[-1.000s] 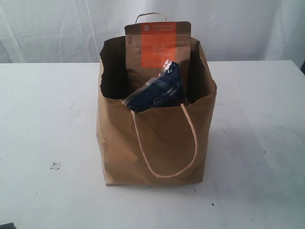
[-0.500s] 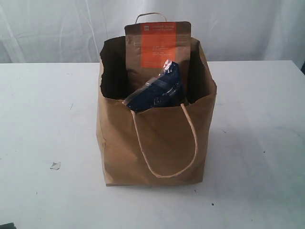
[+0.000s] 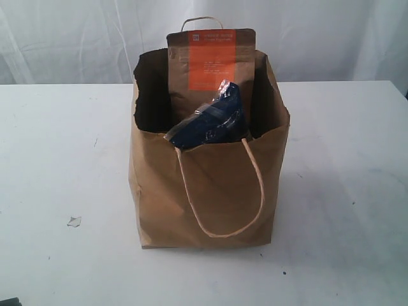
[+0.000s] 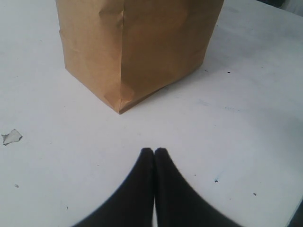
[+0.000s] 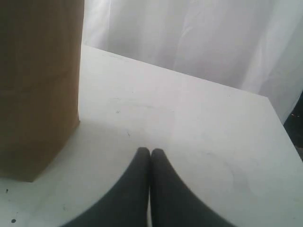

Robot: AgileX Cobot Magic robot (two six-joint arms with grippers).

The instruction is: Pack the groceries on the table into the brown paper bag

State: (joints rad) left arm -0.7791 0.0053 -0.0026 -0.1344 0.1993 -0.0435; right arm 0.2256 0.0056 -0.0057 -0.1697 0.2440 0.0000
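Pouch (image 3: 210, 60), packet (image 3: 213, 124) bottoms inside bag (image 3: 159, 197)

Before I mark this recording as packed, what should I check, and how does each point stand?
1. The brown paper bag stands upright on the table: ok.
2. The brown pouch with orange label is in the bag, its top above the rim: ok.
3. The long dark-blue noodle packet is in the bag, leaning on the front rim: ok.
4. The jar, bottle, carton and tin are packed: cannot tell, since none is visible and the inside of the bag is hidden.
5. The left pincer is shut, empty and apart from the bag: ok.
6. The right pincer is shut, empty and apart from the bag: ok.
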